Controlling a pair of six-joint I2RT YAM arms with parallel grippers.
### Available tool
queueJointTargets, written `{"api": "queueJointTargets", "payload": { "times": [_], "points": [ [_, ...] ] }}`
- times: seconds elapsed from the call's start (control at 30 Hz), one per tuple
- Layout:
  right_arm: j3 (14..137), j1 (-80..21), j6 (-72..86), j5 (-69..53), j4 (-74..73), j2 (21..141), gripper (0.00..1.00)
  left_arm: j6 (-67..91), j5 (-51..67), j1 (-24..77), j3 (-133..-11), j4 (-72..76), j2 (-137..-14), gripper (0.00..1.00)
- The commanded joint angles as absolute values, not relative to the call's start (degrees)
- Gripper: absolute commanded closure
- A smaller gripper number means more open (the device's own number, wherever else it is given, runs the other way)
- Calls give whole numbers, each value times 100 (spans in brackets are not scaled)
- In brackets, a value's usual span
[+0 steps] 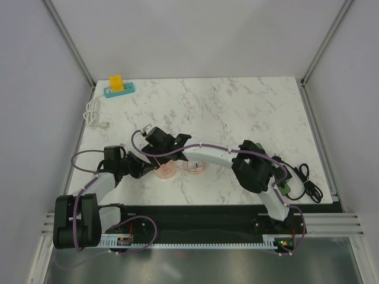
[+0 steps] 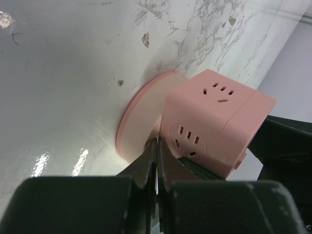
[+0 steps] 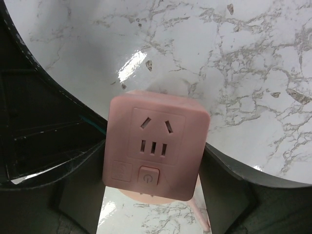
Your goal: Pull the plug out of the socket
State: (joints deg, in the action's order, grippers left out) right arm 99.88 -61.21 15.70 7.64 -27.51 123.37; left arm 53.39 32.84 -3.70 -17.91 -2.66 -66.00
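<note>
A pink cube socket stands on a round pink base on the marble table; in the top view it sits near the middle front. My right gripper is closing on the cube, one finger on each side. My left gripper is shut, its tips pressed at the seam where the cube meets the base. I cannot see anything between its fingers. A thin pink cord runs from under the cube to a coil.
A green power strip with a yellow plug lies at the far left, with a white cable beside it. A black cable bundle lies at the right edge near the right arm's base.
</note>
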Motion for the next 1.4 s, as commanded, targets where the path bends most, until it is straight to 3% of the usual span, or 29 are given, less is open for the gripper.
{"api": "queueJointTargets", "payload": {
  "times": [0.0,0.47,0.57,0.77,0.8,0.87,1.2,1.37],
  "points": [
    [10318,-6161,1494,1028,-2751,12454,24,5203,2962,-334,-1784,-642,-6618,98],
    [10485,-6267,1679,1678,-2821,12630,39,5133,2734,-343,-1837,-905,-6697,98],
    [10459,-6284,1714,1819,-2830,12604,57,5115,2681,-343,-1863,-967,-6706,98],
    [10257,-6337,1810,1942,-2664,12419,78,5115,2637,-343,-1872,-1002,-6767,98],
    [10100,-6363,1845,1968,-2506,12315,89,5115,2637,-343,-1872,-1011,-6776,98],
    [9906,-6363,1924,2074,-2313,12191,100,5107,2628,-343,-1863,-1020,-6785,98],
    [8237,-6399,2004,2180,-371,11066,100,5019,2602,-308,-1889,-1090,-6847,98],
    [8121,-6478,1916,2215,-97,10942,100,4975,2601,-290,-1916,-1107,-6855,98]
  ]
}}
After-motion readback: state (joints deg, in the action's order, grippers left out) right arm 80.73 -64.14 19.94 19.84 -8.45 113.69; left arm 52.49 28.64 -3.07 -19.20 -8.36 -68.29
